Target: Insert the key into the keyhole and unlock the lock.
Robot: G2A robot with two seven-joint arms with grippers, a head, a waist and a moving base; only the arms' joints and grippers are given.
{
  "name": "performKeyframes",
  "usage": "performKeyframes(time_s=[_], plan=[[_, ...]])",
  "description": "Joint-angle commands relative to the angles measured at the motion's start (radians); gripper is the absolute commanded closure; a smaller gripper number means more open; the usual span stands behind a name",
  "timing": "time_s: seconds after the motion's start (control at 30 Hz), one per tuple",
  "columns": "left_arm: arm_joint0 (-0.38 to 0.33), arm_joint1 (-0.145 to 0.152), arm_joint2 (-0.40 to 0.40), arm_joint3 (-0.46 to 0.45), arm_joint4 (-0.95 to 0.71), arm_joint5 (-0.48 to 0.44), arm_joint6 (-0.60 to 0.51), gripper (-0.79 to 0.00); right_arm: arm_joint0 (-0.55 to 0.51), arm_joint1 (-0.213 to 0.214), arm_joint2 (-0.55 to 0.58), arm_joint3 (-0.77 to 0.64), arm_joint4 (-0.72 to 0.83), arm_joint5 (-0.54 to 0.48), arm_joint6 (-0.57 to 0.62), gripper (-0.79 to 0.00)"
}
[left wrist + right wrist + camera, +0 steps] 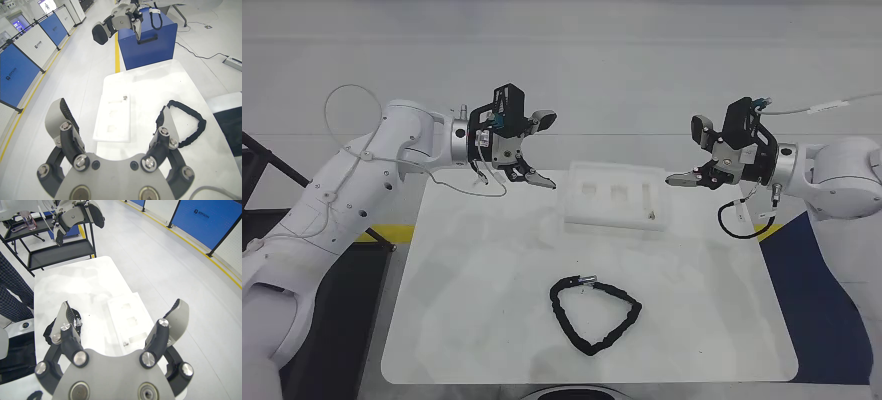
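Here the left gripper [544, 150] hangs above the table's [472, 310] far left corner with its two fingers spread wide apart and nothing between them; its own wrist view shows the same open spread [113, 106]. The right gripper [689, 153] hangs over the table's far right edge, and its fingers are likewise wide apart and empty [122, 303].

Between the two arms, at the far side of the table, lies a white foam tray [614, 195] with three rectangular recesses in a row. The key [650, 212] rests on the tray's upper face, just beside the recess nearest the right arm; from the right wrist it is a small metal piece with a ring [125, 344], and it also shows from the left wrist [125, 97].

The chain lock [594, 316], sleeved in black fabric, lies in a closed loop on the near middle of the table, well apart from the tray. Its metal lock cylinder [585, 281] sits at the loop's far side, pointing to the right.
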Motion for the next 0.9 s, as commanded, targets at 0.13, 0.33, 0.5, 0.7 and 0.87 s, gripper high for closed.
performKeyframes(time_s=[0.13, 0.33, 0.5, 0.7, 0.87], plan=[[0.0, 0.0, 0.0, 0.0, 0.0, 0.0, 0.0, -0.785, 0.0, 0.0, 0.0, 0.0, 0.0, 0.0, 0.0, -0.784], [0.0, 0.0, 0.0, 0.0, 0.0, 0.0, 0.0, -0.784, 0.0, 0.0, 0.0, 0.0, 0.0, 0.0, 0.0, -0.784], [0.0, 0.0, 0.0, 0.0, 0.0, 0.0, 0.0, -0.784, 0.0, 0.0, 0.0, 0.0, 0.0, 0.0, 0.0, -0.785], [0.0, 0.0, 0.0, 0.0, 0.0, 0.0, 0.0, -0.784, 0.0, 0.0, 0.0, 0.0, 0.0, 0.0, 0.0, -0.784], [0.0, 0.0, 0.0, 0.0, 0.0, 0.0, 0.0, -0.785, -0.012, -0.001, 0.003, -0.005, -0.013, 0.028, -0.022, -0.785]])
